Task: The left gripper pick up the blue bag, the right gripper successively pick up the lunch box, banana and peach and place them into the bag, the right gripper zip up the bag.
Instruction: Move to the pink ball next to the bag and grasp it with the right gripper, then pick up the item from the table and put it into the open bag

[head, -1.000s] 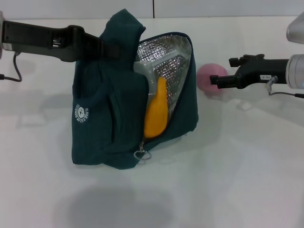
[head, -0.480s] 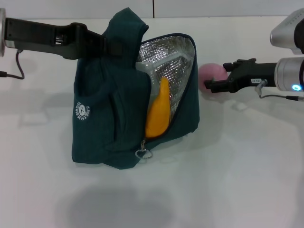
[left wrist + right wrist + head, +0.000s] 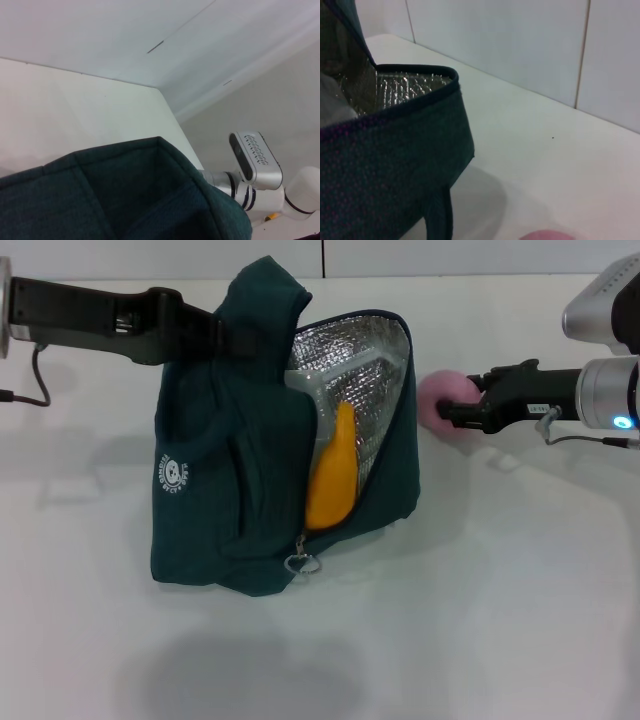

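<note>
The blue bag (image 3: 225,480) stands upright on the white table, mouth open toward the right and foil lining showing. My left gripper (image 3: 238,337) is shut on the bag's top fabric, which also fills the lower part of the left wrist view (image 3: 125,200). The clear lunch box (image 3: 318,395) and the yellow banana (image 3: 330,475) stand inside the bag. The pink peach (image 3: 442,395) rests on the table just right of the bag. My right gripper (image 3: 455,405) is open at the peach's right side, its fingers reaching around it. Only the peach's top (image 3: 547,235) shows in the right wrist view, at the bottom edge.
The bag's ring zipper pull (image 3: 300,565) hangs at its lower front. A white table (image 3: 500,590) spreads in front and to the right. A tiled wall (image 3: 320,255) runs along the table's far edge. My right arm (image 3: 250,165) shows beyond the bag in the left wrist view.
My right gripper has moved left toward the bag and reached the peach. The bag and left gripper have barely shifted.
</note>
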Robot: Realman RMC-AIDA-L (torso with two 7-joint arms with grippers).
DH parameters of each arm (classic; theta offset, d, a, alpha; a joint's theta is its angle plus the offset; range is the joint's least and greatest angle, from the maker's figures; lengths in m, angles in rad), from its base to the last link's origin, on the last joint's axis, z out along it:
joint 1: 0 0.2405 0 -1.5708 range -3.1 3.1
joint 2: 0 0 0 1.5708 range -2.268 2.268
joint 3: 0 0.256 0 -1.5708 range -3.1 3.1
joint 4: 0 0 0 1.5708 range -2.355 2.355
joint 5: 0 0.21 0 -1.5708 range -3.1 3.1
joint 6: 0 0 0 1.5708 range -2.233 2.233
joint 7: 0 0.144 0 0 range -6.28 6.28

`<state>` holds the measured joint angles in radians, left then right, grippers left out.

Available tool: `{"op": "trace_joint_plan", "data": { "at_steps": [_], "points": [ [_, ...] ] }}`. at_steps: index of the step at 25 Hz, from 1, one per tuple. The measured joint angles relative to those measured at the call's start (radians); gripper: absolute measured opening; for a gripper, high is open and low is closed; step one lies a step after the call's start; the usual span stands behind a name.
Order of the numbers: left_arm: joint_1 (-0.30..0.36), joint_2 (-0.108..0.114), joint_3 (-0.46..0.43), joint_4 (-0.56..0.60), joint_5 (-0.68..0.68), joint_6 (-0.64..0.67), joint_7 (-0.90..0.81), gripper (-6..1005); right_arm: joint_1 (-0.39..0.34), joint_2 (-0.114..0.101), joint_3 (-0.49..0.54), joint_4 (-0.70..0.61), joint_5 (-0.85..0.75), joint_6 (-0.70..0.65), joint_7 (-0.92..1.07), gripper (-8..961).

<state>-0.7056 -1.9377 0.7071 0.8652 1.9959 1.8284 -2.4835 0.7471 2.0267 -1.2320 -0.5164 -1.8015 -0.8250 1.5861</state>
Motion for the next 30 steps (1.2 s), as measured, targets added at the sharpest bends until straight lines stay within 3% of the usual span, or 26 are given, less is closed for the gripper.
{"op": "trace_joint_plan", "data": {
  "at_steps": [8, 12, 16, 18, 21, 25, 30],
  "points": [
    [0.000, 0.000, 0.000, 0.000, 0.000, 0.000, 0.000, 69, 0.000, 0.000, -0.001, -0.002, 0.001, -0.007, 0.000, 343],
    [0.004, 0.002, 0.000, 0.000, 0.000, 0.001, 0.000, 69, -0.023, -0.005, 0.005, -0.028, 0.049, -0.016, 0.000, 289],
    [0.011, 0.002, -0.004, -0.001, -0.001, 0.002, 0.000, 70, -0.128, -0.012, 0.019, -0.152, 0.186, -0.063, -0.015, 263],
    [0.017, 0.002, -0.006, -0.002, -0.001, 0.002, 0.000, 70, -0.187, -0.013, 0.045, -0.215, 0.288, -0.126, -0.053, 254],
    [0.022, 0.001, -0.006, -0.002, -0.001, 0.002, 0.000, 70, -0.238, -0.014, 0.129, -0.238, 0.456, -0.338, -0.135, 240],
    [0.027, -0.001, -0.006, -0.002, -0.002, 0.001, 0.001, 71, -0.230, -0.016, 0.177, -0.208, 0.556, -0.544, -0.175, 213],
    [0.029, -0.001, -0.006, -0.002, -0.002, -0.001, 0.003, 72, -0.132, -0.012, 0.066, -0.140, 0.562, -0.583, -0.171, 159]
  ]
}}
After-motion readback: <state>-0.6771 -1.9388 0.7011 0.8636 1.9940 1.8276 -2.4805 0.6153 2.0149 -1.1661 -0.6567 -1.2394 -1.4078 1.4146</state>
